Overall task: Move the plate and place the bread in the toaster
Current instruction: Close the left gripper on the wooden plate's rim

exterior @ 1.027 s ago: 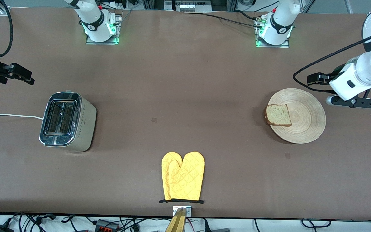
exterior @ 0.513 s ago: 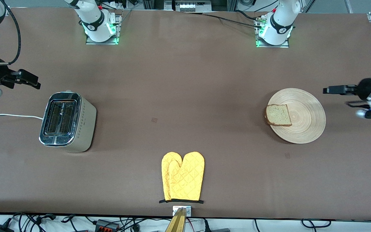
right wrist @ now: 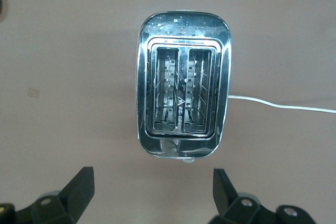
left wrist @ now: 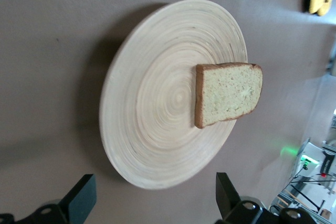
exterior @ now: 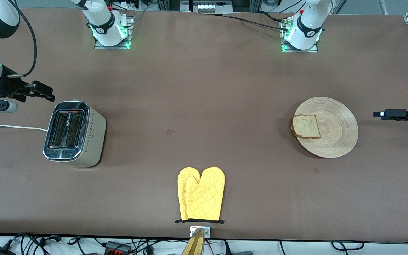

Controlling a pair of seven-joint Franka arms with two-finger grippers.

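The light-wood plate [exterior: 335,127] lies toward the left arm's end of the table. The bread slice [exterior: 306,126] lies on its rim on the side toward the toaster. My left gripper [exterior: 379,114] is open and empty over the bare table just off the plate's edge. In the left wrist view the plate [left wrist: 152,108] and bread [left wrist: 228,94] lie ahead of the gripper [left wrist: 153,198]. The chrome toaster [exterior: 73,132] stands toward the right arm's end, both slots empty. My right gripper [exterior: 46,94] is open and empty over the table beside the toaster [right wrist: 182,98], shown ahead of the gripper [right wrist: 152,187].
A pair of yellow oven mitts [exterior: 200,194] lies at the middle of the table near the front edge. The toaster's white cord [exterior: 11,126] runs off toward the right arm's end of the table.
My left gripper has swung out from the plate's rim toward the table's end. My right gripper has moved in toward the toaster. Plate, bread and toaster have not moved.
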